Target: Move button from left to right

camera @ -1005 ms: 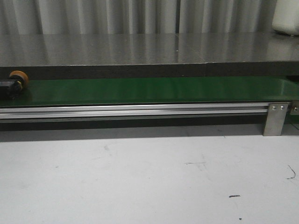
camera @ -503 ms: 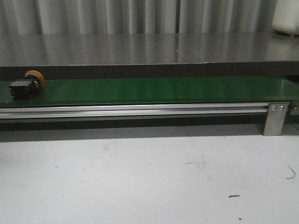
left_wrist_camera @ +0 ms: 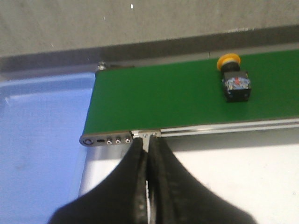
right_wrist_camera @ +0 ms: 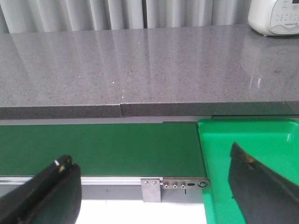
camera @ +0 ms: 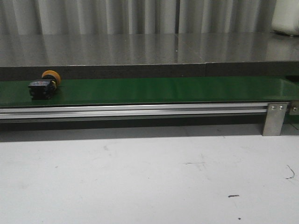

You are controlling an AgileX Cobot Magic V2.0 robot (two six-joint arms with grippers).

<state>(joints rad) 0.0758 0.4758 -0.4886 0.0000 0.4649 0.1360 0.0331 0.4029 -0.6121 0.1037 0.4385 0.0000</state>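
backdrop: grey pleated curtain (camera: 117,16) | furniture: glossy grey stone counter (camera: 140,49) — white tabletop (camera: 140,177) in front

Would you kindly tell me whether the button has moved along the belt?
Yes: the button has travelled rightward along the green belt, toward the fixed metal bracket.

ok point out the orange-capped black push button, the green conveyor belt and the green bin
orange-capped black push button (camera: 43,87), front view, on its black body
green conveyor belt (camera: 163,89), front view, on its bare top surface
green bin (right_wrist_camera: 219,140), right wrist view, on its bare floor
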